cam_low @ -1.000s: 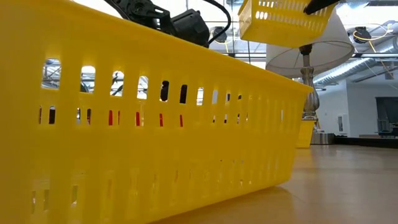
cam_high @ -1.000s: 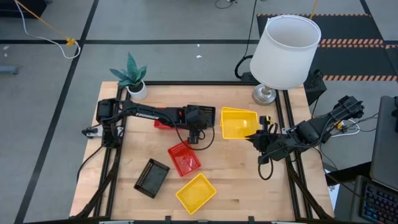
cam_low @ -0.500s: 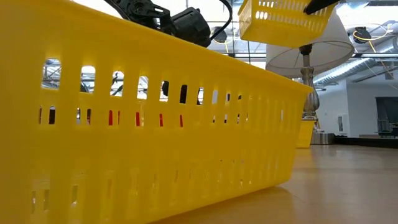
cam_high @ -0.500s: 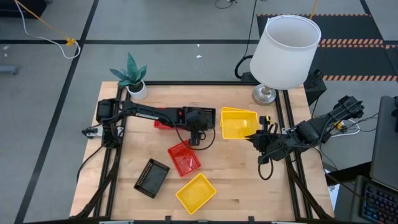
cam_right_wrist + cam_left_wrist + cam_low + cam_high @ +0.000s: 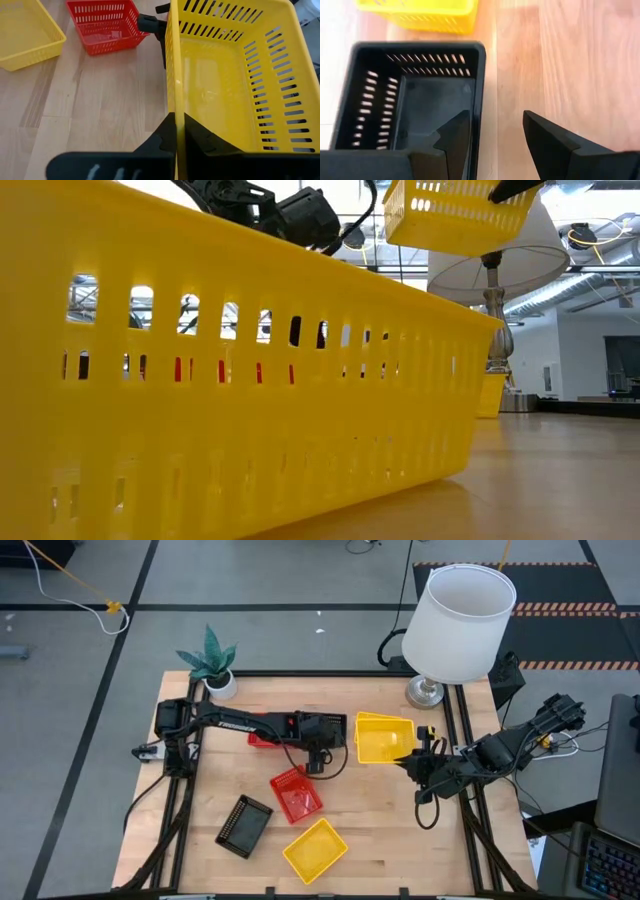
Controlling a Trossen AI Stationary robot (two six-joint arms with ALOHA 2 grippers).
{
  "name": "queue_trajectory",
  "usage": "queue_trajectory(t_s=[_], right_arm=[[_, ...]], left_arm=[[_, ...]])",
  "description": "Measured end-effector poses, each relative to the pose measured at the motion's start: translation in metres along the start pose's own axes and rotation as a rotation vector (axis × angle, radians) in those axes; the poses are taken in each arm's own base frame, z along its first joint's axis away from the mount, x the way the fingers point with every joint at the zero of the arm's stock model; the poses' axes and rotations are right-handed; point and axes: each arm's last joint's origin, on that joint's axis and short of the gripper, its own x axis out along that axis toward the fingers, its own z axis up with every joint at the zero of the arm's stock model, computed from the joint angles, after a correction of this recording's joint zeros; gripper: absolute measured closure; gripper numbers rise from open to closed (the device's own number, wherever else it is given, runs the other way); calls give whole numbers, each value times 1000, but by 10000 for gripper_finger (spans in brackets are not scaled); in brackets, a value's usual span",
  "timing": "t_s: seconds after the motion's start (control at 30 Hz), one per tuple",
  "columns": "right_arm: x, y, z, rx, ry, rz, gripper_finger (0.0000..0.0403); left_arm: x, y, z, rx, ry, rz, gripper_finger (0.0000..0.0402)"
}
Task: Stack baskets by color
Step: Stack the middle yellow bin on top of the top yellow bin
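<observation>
left gripper (image 5: pixel 492 137): fingers apart, straddling the wall of a black basket (image 5: pixel 410 95) mid-table
right gripper (image 5: pixel 179 131): pinched tight on the rim of a yellow basket (image 5: pixel 225 75), lifted at the right
red basket (image 5: pixel 296 794): sitting near centre

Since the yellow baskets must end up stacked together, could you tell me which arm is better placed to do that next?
Right, probably. The right pincer is shut on the rim of a yellow basket, held off the table. The left pincer is open, straddling a black basket's wall.
</observation>
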Motion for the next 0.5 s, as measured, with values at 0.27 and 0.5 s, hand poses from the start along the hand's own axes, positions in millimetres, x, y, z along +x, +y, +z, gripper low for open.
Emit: queue_trajectory(t_s=[0.27,0.5], right_arm=[[0,0,0,-3,4,-1,399],[11,3,-12,-88,51,-14,399]], left_arm=[[-11,-2,20,-8,-41,-2,215],[-39,-8,33,5,50,35,215]])
